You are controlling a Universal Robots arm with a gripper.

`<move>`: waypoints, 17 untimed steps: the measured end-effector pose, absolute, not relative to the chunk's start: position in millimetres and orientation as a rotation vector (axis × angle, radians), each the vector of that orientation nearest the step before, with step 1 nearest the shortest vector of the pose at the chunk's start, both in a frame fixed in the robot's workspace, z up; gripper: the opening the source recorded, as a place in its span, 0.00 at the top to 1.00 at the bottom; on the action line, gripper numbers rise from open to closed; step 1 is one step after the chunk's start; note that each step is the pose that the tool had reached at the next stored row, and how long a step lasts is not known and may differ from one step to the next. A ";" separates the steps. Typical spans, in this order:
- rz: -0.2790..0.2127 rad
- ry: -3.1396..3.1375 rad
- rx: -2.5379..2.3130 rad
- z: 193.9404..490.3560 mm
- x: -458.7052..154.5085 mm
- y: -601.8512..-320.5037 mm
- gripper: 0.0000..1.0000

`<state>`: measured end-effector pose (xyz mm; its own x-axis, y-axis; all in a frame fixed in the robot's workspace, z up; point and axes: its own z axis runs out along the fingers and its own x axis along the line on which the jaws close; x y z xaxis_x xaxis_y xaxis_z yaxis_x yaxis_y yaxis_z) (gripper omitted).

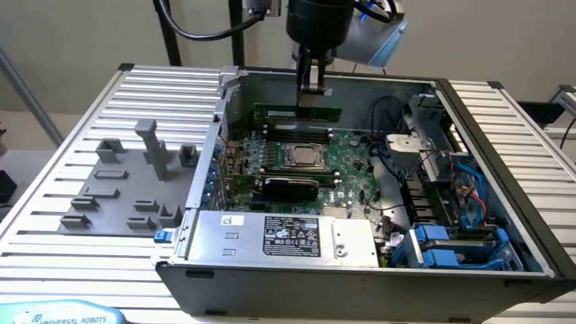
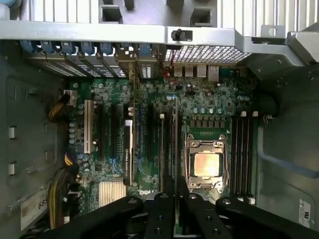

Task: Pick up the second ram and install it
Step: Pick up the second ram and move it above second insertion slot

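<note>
Pinching the second ram (image 1: 322, 113) by its top edge in the near-closed gripper (image 1: 311, 100), hanging it just above the memory slots (image 1: 293, 131), CPU socket (image 1: 306, 156) beyond: mid-install, probably wanting square alignment over a free slot, then a straight push.

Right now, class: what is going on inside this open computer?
A robot arm's tool grips a green memory stick upright inside the open computer case, over the memory slots at the far edge of the motherboard. The stick does not look pushed into a slot yet.
</note>
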<state>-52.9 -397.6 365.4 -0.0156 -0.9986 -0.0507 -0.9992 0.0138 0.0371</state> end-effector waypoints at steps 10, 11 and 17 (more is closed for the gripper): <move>0.098 2.237 -2.189 347.3 -39.6 -383.4 0.86; 0.098 2.239 -2.187 345.5 -39.1 -382.4 0.86; 0.097 2.239 -2.186 335.8 -38.5 -375.5 0.86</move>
